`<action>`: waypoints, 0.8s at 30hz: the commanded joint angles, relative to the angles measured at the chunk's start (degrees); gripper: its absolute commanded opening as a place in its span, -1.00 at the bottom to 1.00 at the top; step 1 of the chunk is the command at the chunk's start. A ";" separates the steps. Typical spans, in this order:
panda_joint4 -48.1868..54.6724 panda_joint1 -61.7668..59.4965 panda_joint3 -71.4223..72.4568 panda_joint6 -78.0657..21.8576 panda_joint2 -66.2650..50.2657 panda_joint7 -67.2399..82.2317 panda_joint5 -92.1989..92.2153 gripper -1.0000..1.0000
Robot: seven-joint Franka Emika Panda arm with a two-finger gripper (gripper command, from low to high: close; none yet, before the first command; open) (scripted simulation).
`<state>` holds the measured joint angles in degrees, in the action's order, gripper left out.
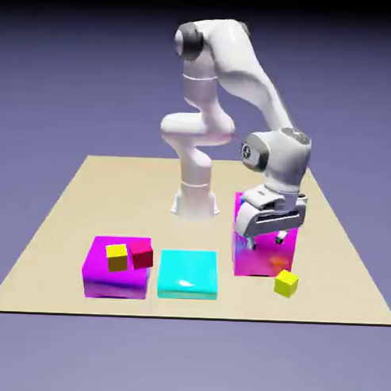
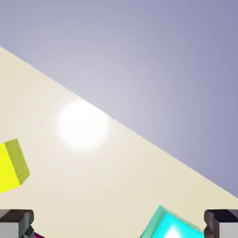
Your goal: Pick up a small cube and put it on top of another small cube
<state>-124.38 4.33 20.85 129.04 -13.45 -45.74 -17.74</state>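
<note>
Yellow small cube (image 1: 287, 283) on table beside magenta block (image 1: 263, 256), jaws open, empty

Hand view: tan table (image 2: 116, 176) with bright glare spot, yellow cube (image 2: 11, 166) at left edge, cyan block (image 2: 169, 228) low right, fingertips (image 2: 16, 222) wide apart.

Exterior view: you look from a fixed camera across and above the table (image 1: 63, 226), far enough back to take in the whole arm (image 1: 234, 81) and every block.
Hand view: you look along the gripper (image 2: 119, 225), tilted so the table edge runs diagonally; close to the surface, finger tips (image 2: 16, 222) at the bottom corners.
Shared ground: both views give you the small cube (image 1: 287, 283) (image 2: 10, 167), the cyan block (image 1: 188, 274) (image 2: 172, 227) and bare tabletop.
</note>
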 commanded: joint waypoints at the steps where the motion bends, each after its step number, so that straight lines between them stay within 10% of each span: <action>1: 1.65 0.17 0.94 -2.03 -2.08 -0.15 -0.80 0.00; 13: 21.44 2.14 12.21 -26.33 -27.00 -1.92 -10.39 0.00; 19: 17.51 1.86 10.09 -19.46 -31.58 -4.08 -14.11 0.00; 20: 17.51 1.86 10.09 -19.46 -31.58 -4.08 -14.11 -1.00; 24: 21.97 2.20 12.51 -26.92 -27.91 -2.03 -10.79 -1.00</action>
<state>-102.41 6.53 33.35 102.13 -41.36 -47.74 -28.38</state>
